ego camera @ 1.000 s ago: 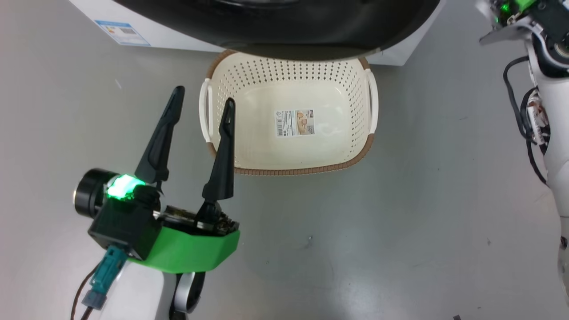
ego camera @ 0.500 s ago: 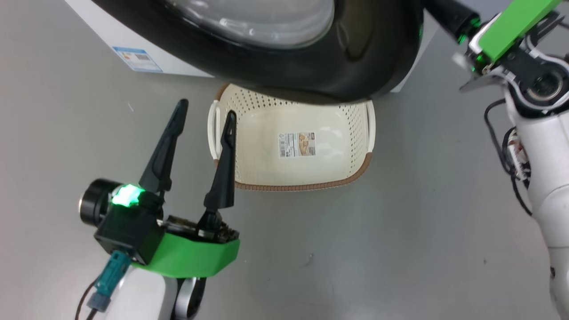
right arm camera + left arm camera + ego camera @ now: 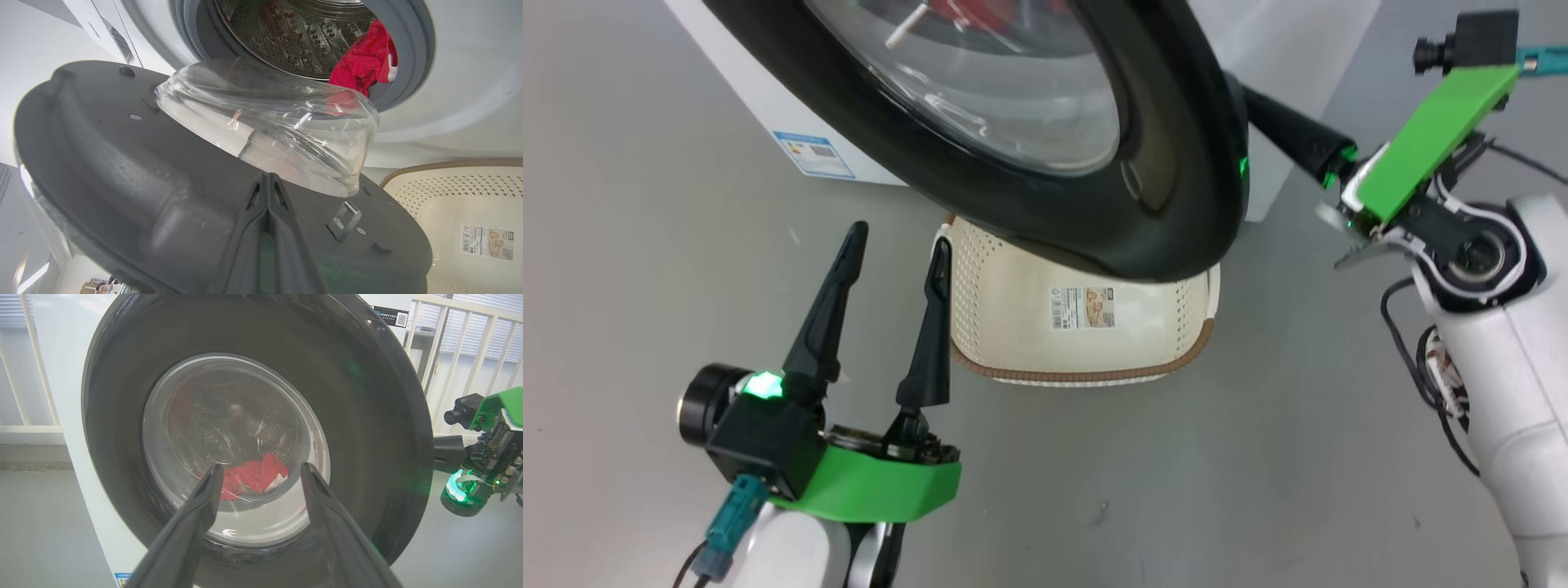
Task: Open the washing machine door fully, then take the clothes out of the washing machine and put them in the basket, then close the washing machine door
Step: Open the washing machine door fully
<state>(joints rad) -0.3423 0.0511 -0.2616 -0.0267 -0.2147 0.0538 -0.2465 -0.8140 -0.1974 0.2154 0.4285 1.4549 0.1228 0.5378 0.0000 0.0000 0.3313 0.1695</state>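
The right gripper (image 3: pixel 266 181), pinched together and holding nothing, only leans on the inner face of the half-open washing machine door (image 3: pixel 122 163), so it may skid off the slick plastic and let the door swing back across the clothes (image 3: pixel 359 61) lying in the drum (image 3: pixel 286 36).

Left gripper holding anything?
No, the left gripper stands wide open with nothing between its jaws.

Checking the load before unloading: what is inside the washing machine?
Red clothes lie bunched at the steel drum's mouth, against the grey ring. The door's glass bowl covers part of the drum, so anything more there cannot be seen.
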